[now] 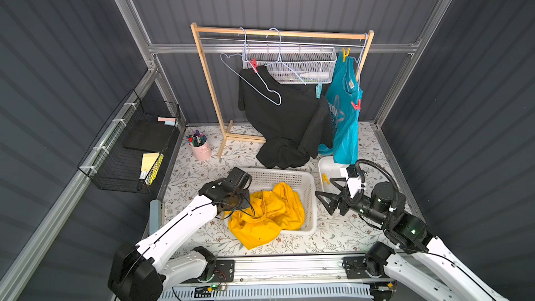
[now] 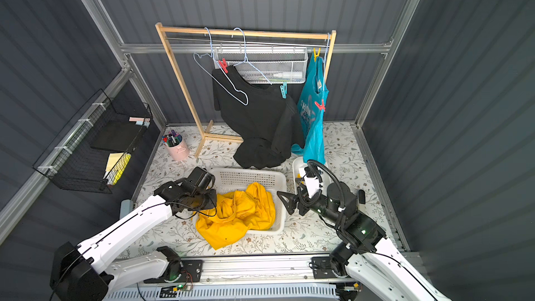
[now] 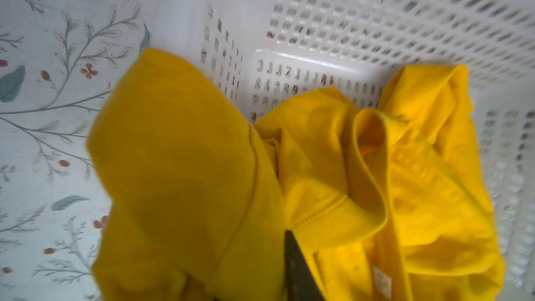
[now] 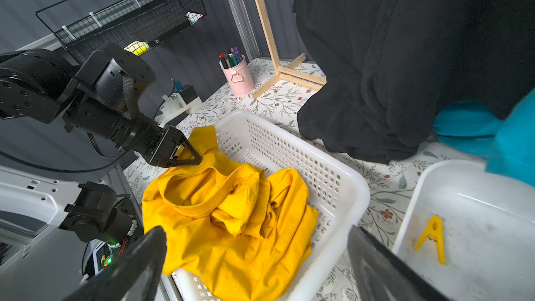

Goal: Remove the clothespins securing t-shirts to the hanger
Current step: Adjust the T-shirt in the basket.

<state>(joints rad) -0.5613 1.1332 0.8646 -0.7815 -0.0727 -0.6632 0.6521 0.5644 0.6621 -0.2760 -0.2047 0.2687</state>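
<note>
A mustard-yellow t-shirt [image 1: 266, 215] lies crumpled in the white basket [image 1: 289, 176] and spills over its near rim. My left gripper [image 4: 197, 156] is shut on the shirt's edge at the basket's left side; one finger [image 3: 295, 267] shows among the cloth. My right gripper [image 1: 325, 189] hovers open and empty between the basket and the white tray [image 1: 324, 166], where a yellow clothespin [image 4: 431, 237] lies. A black t-shirt [image 1: 283, 117] hangs with a red clothespin [image 1: 254, 65] and a teal clothespin [image 1: 318, 89]. The teal t-shirt [image 1: 344, 123] carries a yellow clothespin [image 1: 345, 54] and a red clothespin [image 1: 356, 105].
The wooden rack [image 1: 208, 82] stands at the back with a bare blue wire hanger [image 1: 254, 82] and a white mesh basket [image 1: 289, 65]. A pink pen cup [image 1: 200, 147] stands left of the rack's foot. A black wire basket [image 1: 130, 146] hangs on the left wall.
</note>
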